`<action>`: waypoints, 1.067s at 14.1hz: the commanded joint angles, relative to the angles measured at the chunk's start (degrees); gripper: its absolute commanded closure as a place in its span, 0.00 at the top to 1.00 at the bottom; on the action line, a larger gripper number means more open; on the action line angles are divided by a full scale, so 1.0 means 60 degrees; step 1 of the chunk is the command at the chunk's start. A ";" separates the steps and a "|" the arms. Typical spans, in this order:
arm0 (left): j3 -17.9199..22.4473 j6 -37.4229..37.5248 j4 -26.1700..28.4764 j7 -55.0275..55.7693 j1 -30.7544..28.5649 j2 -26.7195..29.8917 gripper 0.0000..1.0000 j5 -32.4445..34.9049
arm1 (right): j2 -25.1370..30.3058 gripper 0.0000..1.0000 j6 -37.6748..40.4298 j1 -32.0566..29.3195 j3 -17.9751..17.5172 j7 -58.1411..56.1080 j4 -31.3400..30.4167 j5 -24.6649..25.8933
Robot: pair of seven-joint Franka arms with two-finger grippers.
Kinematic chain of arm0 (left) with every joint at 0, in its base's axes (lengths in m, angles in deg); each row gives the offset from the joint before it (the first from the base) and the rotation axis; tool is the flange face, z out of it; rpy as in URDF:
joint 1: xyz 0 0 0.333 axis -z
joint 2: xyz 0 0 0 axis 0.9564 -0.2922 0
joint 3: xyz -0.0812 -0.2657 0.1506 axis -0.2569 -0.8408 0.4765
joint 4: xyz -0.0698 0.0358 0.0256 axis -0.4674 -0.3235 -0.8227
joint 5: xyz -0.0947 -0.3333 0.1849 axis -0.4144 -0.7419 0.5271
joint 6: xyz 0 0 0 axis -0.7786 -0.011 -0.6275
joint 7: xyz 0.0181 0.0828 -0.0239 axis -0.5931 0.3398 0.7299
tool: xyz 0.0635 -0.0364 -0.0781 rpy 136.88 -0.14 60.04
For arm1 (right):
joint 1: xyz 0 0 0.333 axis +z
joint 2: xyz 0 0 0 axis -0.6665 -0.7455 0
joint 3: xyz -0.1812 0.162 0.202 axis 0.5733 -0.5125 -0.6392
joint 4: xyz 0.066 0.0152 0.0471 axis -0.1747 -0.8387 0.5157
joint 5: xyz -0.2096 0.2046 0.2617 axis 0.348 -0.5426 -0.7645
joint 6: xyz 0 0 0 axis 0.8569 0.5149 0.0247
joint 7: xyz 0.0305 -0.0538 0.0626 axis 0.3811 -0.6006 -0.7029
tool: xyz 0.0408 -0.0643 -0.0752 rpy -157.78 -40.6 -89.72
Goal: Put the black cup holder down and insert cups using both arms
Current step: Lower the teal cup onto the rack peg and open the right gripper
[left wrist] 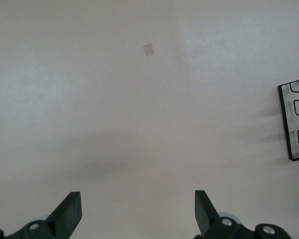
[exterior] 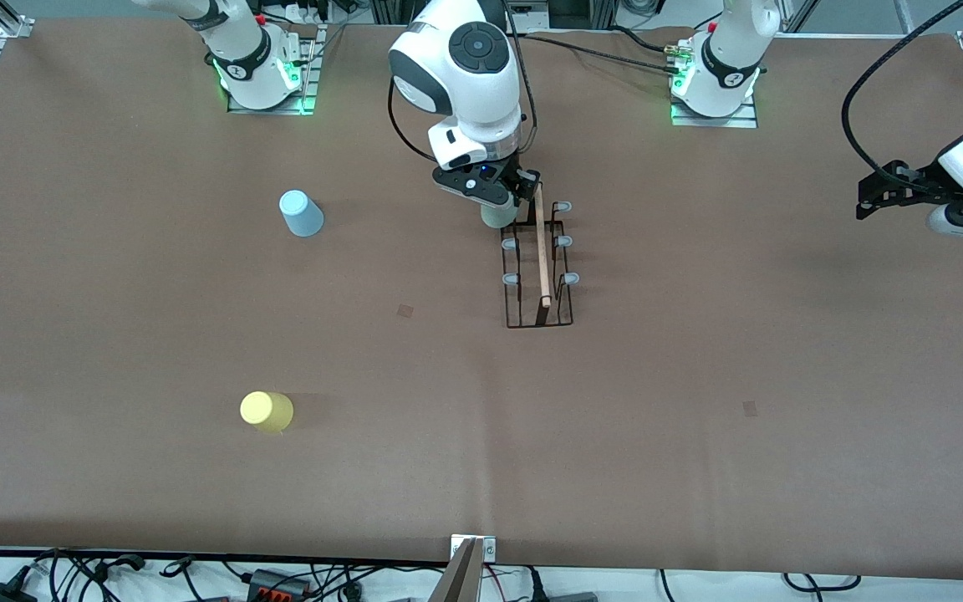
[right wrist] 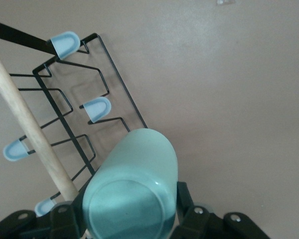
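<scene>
The right gripper (exterior: 505,194) is clamped on the pale mint green cup (right wrist: 132,186), its fingers pressed against the cup's sides. It holds the cup over the end of the black cup holder (exterior: 538,276) that lies farthest from the front camera, on the side toward the right arm's end of the table. In the right wrist view the cup lies tilted between the black fingers (right wrist: 185,196), its closed base toward the camera, just beside the holder's light wooden rod (right wrist: 29,124) and above the pale-tipped pegs (right wrist: 97,108) of that row.

The holder stands on the brown table (exterior: 699,376) about midway between the two arm bases, its long axis running from the bases toward the front camera. The wooden rod runs along its top, with three pegs along each side.

The light blue cup (exterior: 301,212) stands upside down on the table, well apart from the holder toward the right arm's end. The yellow cup (exterior: 266,410) stands upside down, also toward the right arm's end and much nearer the front camera than the holder.

The left gripper (exterior: 874,196) waits over bare table, well apart from the holder toward the left arm's end. Its jaws stand wide apart with nothing between them; its fingers (left wrist: 70,211) frame bare table, with one corner of the holder at the picture's edge.
</scene>
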 commanded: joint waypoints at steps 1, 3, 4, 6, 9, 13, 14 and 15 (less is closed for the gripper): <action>-0.0009 0.0210 -0.0129 0.0103 0.0047 0.0075 1.00 -0.0128 | 0.0251 0.12 -0.0050 -0.0018 -0.0106 0.0310 -0.0262 0.0205; -0.0038 0.0195 -0.0259 0.0118 0.0076 0.0075 1.00 -0.0128 | 0.0193 0.27 -0.0195 -0.0018 -0.0106 0.0325 -0.0262 0.0190; -0.0082 0.0239 -0.0376 0.0147 0.0134 0.0032 1.00 -0.0114 | 0.0106 0.31 -0.0399 -0.0018 -0.0106 0.0311 -0.0262 0.0205; -0.0082 0.0239 -0.0392 0.0147 0.0135 0.0002 1.00 -0.0099 | -0.0012 0.63 -0.0650 -0.0018 -0.0106 0.0311 -0.0262 0.0190; -0.0082 0.0239 -0.0392 0.0147 0.0134 0.0002 1.00 -0.0099 | -0.0012 1.00 -0.0607 -0.0091 -0.0106 0.0238 -0.0247 0.0190; -0.0082 0.0254 -0.0392 0.0162 0.0135 0.0002 1.00 -0.0099 | 0.0236 1.00 -0.0504 -0.0983 -0.0121 -0.0696 -0.0291 0.0278; -0.0082 0.0254 -0.0392 0.0162 0.0135 0.0002 1.00 -0.0099 | 0.0353 1.00 -0.0301 -0.1362 -0.0121 -0.1396 -0.0349 0.0292; -0.0082 0.0254 -0.0392 0.0162 0.0135 0.0002 1.00 -0.0099 | 0.0470 1.00 -0.0023 -0.1830 -0.0106 -0.2302 -0.0422 0.0307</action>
